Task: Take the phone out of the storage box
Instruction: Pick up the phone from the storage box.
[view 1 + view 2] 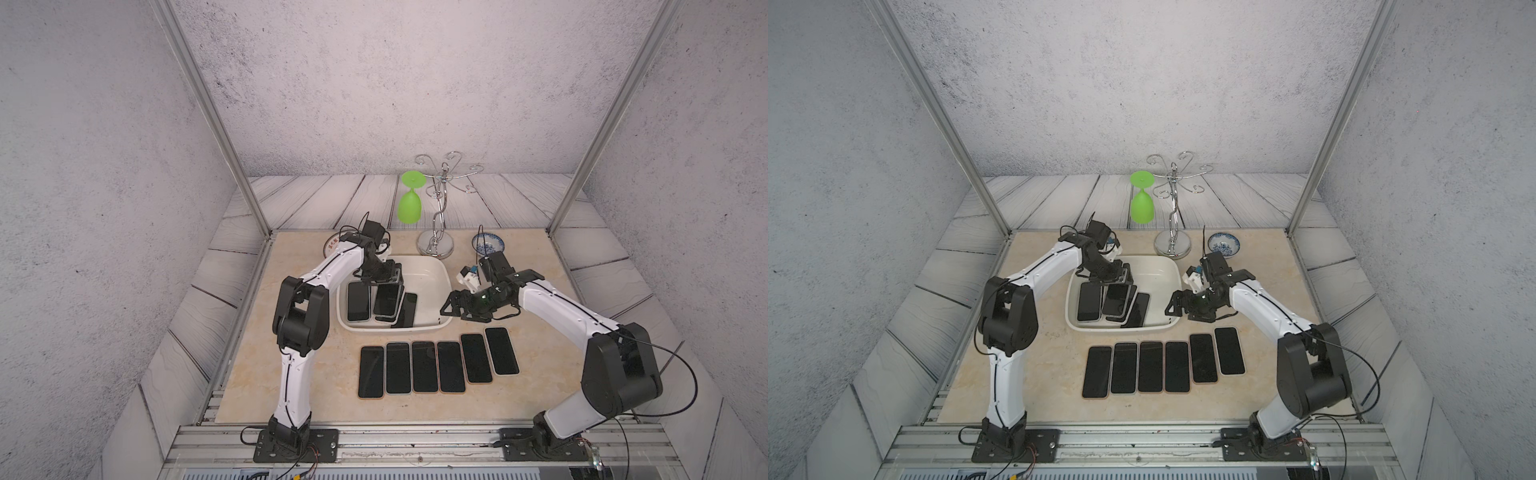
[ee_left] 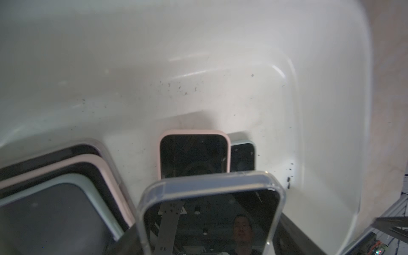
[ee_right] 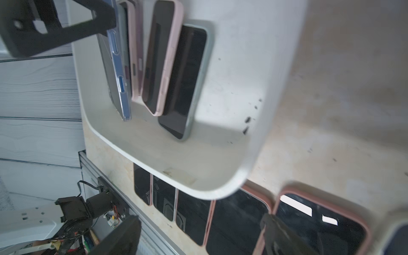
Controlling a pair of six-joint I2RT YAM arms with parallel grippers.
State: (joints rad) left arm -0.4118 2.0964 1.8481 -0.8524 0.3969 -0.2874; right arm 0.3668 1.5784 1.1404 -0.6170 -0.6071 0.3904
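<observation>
Phone (image 2: 209, 212) — clear-cased — between left fingers (image 3: 88, 28); plate (image 1: 330, 248) lettering unreadable.

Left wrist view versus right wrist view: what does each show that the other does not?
Only the left wrist view shows the screen of the clear-cased black phone face-on. Only the right wrist view shows the row of black-screened phones lying outside the shallow white plastic storage box. Both show that box and a pink-cased phone in it.

Even diffuse light; wrist views blur close up, glare streaks the storage box (image 2: 198, 44).
</observation>
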